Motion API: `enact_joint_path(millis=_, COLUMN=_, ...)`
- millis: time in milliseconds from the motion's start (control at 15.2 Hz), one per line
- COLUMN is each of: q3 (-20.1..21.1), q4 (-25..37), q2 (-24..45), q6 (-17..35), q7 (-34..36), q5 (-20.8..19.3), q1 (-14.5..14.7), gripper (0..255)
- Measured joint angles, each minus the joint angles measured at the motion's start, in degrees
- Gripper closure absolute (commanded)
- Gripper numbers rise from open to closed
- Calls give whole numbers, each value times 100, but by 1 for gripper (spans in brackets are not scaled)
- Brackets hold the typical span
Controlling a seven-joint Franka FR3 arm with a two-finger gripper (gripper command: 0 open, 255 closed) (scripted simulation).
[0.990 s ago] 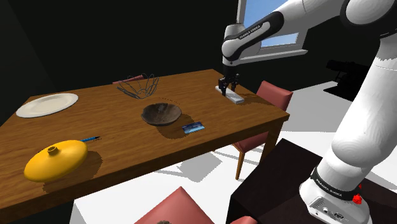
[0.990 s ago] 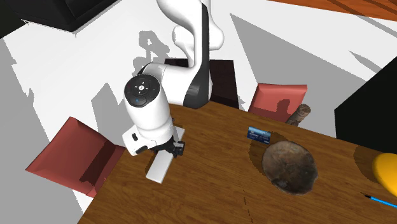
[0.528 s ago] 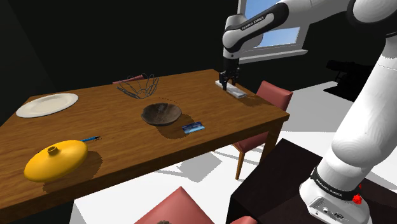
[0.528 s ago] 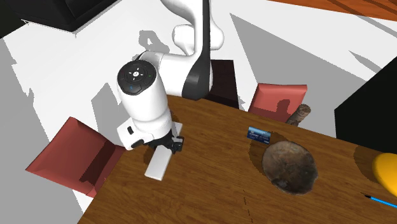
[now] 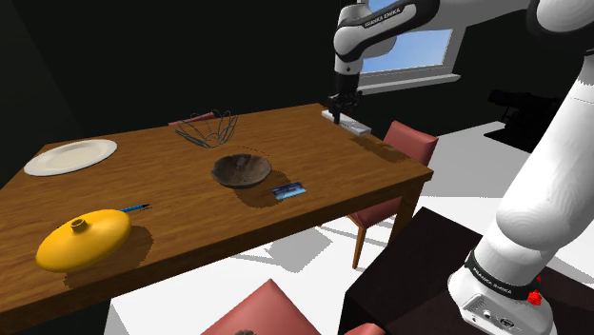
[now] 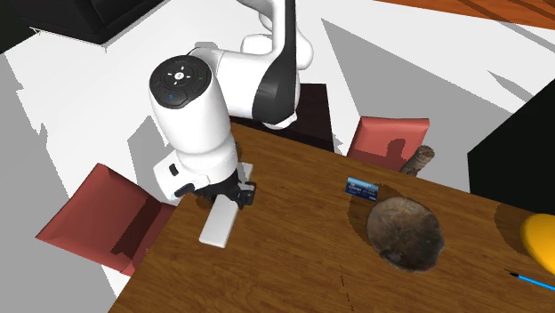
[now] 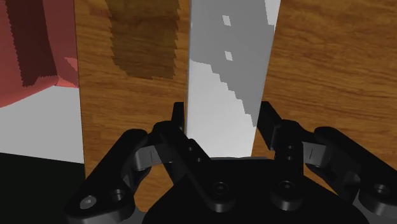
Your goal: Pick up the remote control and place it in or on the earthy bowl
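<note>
The remote control point(image 5: 351, 124) is a flat pale grey bar. It hangs a little above the far right corner of the wooden table point(image 5: 171, 186). My black gripper point(image 5: 340, 106) is shut around its middle. In the wrist view the two fingers point(image 7: 180, 124) clasp the remote point(image 7: 229, 70) from both sides, with the table's edge to its left. From the second exterior view the remote point(image 6: 219, 224) sticks out under the gripper point(image 6: 233, 192), over the table's corner. The earthy brown bowl point(image 5: 241, 170) point(image 6: 406, 233) stands mid-table, well apart from the gripper.
A small blue card point(image 5: 288, 191) point(image 6: 361, 187) lies beside the bowl. A wire whisk point(image 5: 207, 128), a white plate point(image 5: 69, 156), a yellow gourd-like object point(image 5: 86, 238) and a blue pen point(image 5: 136, 207) sit farther along. Red chairs point(image 5: 411, 143) point(image 6: 116, 222) stand at the table's edges.
The gripper has risen with the remote in its fingers. The remote has come up off the table and shifted slightly toward the corner.
</note>
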Motion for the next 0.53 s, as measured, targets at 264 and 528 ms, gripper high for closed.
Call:
enact_joint_path(millis=264, q3=-5, q4=223, q2=-59, q6=-282, q7=-15, q5=0, q1=-5, gripper=255)
enact_joint_path(millis=528, q3=0, q4=468, q2=-100, q6=-567, q7=-10, q5=1, q1=0, gripper=255)
